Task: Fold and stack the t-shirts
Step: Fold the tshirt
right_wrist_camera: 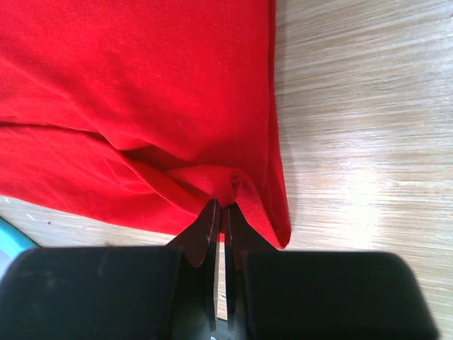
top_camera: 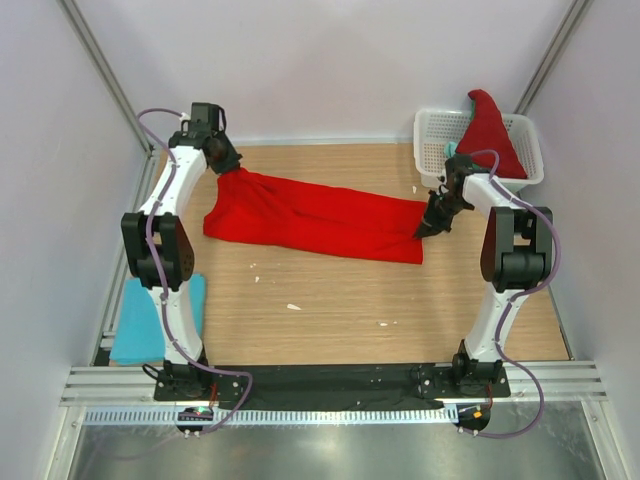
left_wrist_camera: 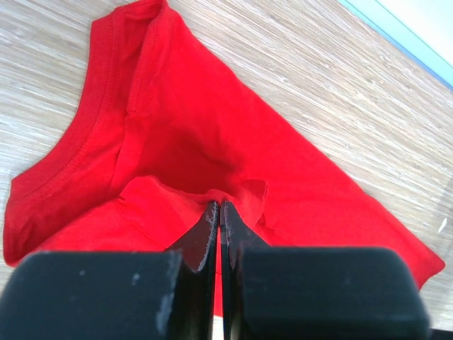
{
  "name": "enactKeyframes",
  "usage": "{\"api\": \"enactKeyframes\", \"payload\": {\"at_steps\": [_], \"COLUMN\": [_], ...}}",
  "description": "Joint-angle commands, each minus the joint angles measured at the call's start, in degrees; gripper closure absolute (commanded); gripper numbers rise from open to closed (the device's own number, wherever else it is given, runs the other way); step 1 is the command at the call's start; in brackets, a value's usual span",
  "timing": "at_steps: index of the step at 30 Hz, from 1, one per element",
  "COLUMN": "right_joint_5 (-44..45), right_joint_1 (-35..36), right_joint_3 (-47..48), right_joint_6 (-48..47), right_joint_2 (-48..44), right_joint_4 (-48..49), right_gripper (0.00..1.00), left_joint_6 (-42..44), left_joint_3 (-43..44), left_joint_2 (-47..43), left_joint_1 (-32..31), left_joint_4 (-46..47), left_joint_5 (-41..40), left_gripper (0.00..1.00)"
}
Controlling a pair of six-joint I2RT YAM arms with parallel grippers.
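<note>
White walls close in a pale wooden table [top_camera: 330, 310], and from here the job looks barely begun. At the near left edge a blue shirt [top_camera: 135, 325] lies flat beside the left arm's base. It looks folded, and I take it for the start of the stack. Further back, close to the far left corner, the left gripper [top_camera: 225, 160] is pinched shut on the red shirt [top_camera: 310, 220] near its collar, with cloth bunched between the closed fingertips [left_wrist_camera: 212, 219]. The shirt runs across the middle of the table as a long band, seemingly doubled lengthwise though not yet folded small. At its right end the right gripper [top_camera: 432, 222] is clamped on the hem corner in the same way. Just beyond it, at the far right, a basket [top_camera: 435, 130] holds a second red shirt [top_camera: 488, 130], heaped over the rim, and a scrap of teal cloth [top_camera: 450, 150]. So at least two shirts are left. The left end has little room before the wall, and the right end sits near the basket. The broad bare wood on the near side is the obvious place to work.
</note>
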Motion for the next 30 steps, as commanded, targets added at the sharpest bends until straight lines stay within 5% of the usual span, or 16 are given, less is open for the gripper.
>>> {"api": "enactKeyframes", "payload": {"at_steps": [1,30], "right_joint_5": [0.2,-0.6], "right_joint_1": [-0.4,-0.9], "right_joint_3": [-0.6,5.0], "right_joint_6": [0.4,1.5], "right_joint_2": [-1.4,4.1], "right_joint_4": [-0.5,0.1], "right_gripper": [0.93,0.90], "left_joint_6": [-0.1,0.3], "left_joint_3": [1.0,0.2], "left_joint_2": [-2.2,-1.3], "left_joint_1": [0.5,2.5], "left_joint_4": [0.8,0.3], "left_joint_5": [-1.9,-3.3], "left_gripper": [1.00,1.00]}}
